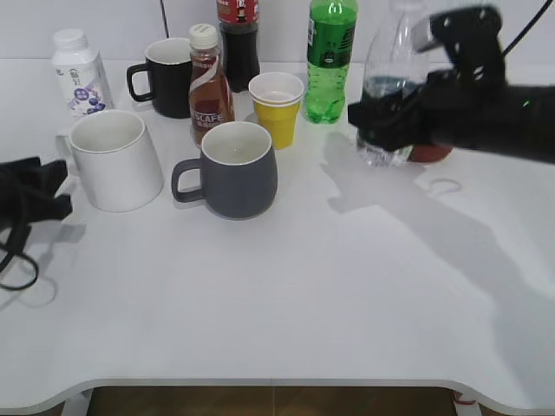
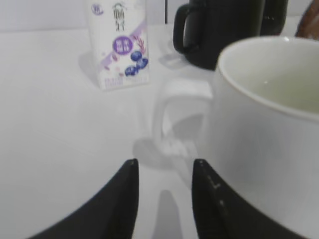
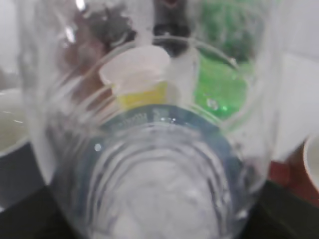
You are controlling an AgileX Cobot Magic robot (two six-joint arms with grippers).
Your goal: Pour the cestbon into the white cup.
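The cestbon point(image 1: 388, 78), a clear ribbed bottle with a dark label band and no cap, is held up off the table at the back right with water in its lower part. My right gripper point(image 1: 395, 121) is shut on its lower body. In the right wrist view the cestbon point(image 3: 159, 164) fills the frame and hides the fingers. The white cup point(image 1: 117, 160) stands at the left, its handle facing left. My left gripper point(image 1: 35, 195) is open and empty just left of that handle. In the left wrist view its fingers point(image 2: 164, 172) point at the white cup point(image 2: 269, 124), apart from it.
A grey mug point(image 1: 234, 169) stands right of the white cup. Behind are a black mug point(image 1: 165, 78), a brown coffee bottle point(image 1: 208, 87), a yellow paper cup point(image 1: 277, 108), a dark cola bottle point(image 1: 238, 43), a green soda bottle point(image 1: 329, 61) and a small white bottle point(image 1: 80, 74).
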